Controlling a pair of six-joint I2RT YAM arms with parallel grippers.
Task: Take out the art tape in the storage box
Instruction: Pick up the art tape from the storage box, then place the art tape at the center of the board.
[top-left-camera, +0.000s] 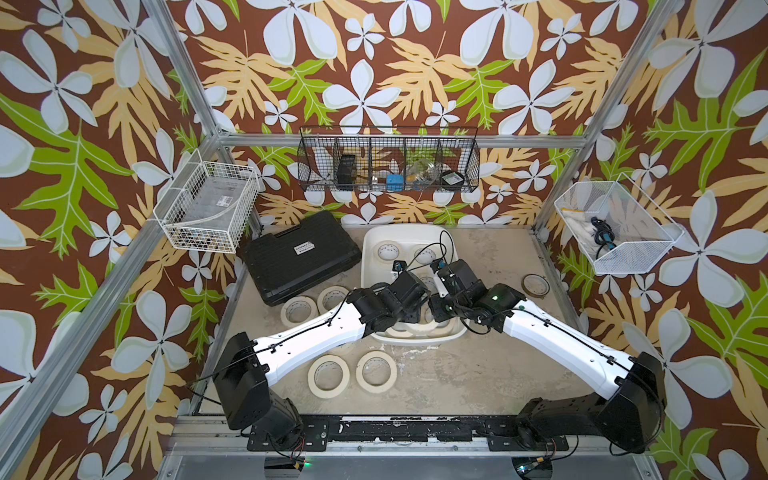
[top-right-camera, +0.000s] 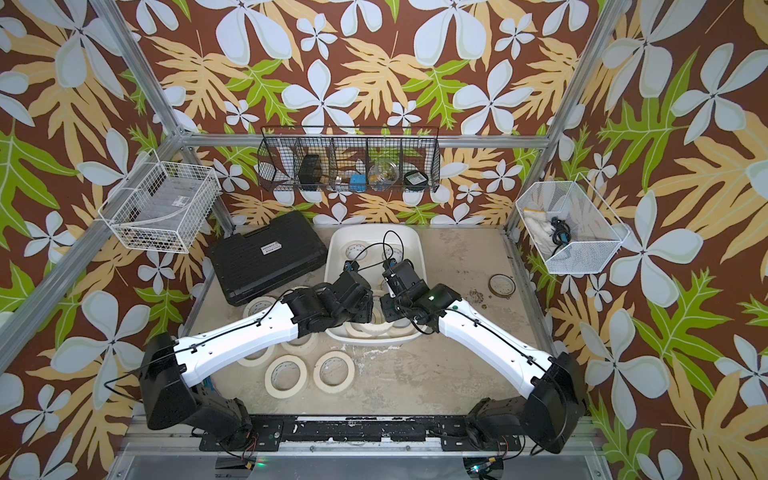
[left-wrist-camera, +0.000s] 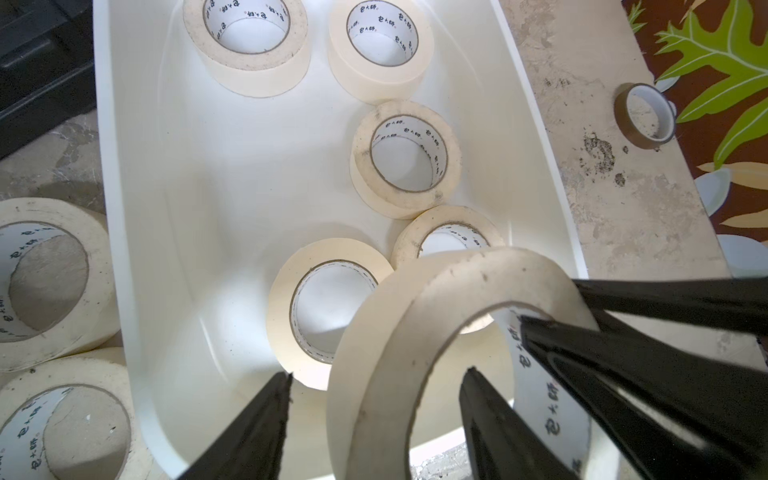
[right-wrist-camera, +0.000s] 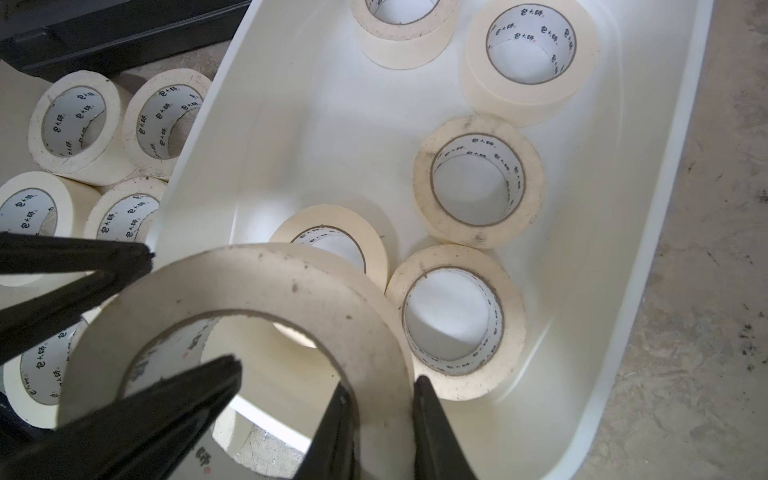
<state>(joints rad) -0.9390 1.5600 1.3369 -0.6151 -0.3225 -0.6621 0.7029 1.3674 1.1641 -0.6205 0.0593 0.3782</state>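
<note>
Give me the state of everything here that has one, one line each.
held tape roll, raised over the rolls in the storage box.
right gripper, shut on that roll's wall.
left gripper, open, jaws straddling that roll's wall.
storage box, open-topped, five rolls flat inside.
table rolls, lying flat outside the box.
black case, closed.

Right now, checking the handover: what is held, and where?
The right gripper pinches one art tape roll by its wall, one finger inside the core. The left gripper straddles the opposite wall, not yet clamped.
</note>
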